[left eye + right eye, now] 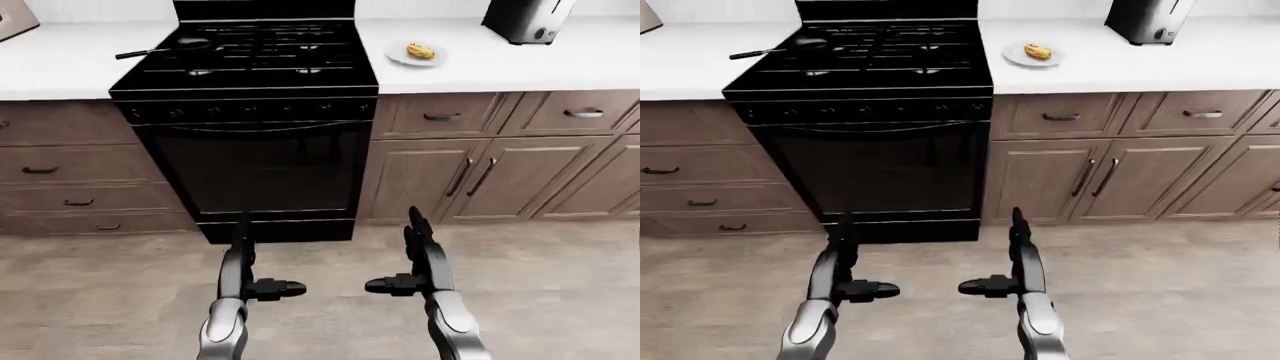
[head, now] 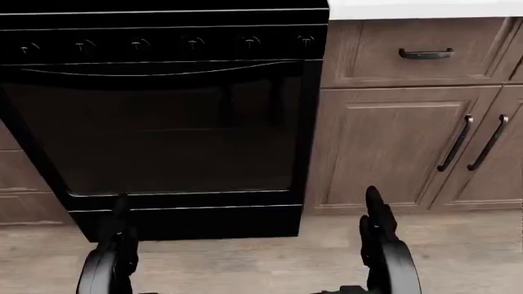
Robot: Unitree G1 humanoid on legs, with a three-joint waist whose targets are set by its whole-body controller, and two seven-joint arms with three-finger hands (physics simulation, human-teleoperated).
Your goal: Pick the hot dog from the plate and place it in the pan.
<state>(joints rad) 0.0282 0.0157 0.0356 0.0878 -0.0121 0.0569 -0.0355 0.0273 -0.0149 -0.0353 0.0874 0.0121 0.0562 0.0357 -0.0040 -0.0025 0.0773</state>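
The hot dog (image 1: pixel 421 50) lies on a white plate (image 1: pixel 400 55) on the white counter just right of the black stove (image 1: pixel 250 67). A black pan (image 1: pixel 190 43) with a long handle sits on the stove's upper left burner. My left hand (image 1: pixel 243 247) and right hand (image 1: pixel 416 241) hang low over the floor, far below the counter, fingers straight and open, both empty.
A toaster (image 1: pixel 525 19) stands at the counter's upper right. Wooden drawers and cabinet doors (image 1: pixel 470 172) flank the oven door (image 1: pixel 255 169). Wood floor (image 1: pixel 560 292) lies between me and the stove.
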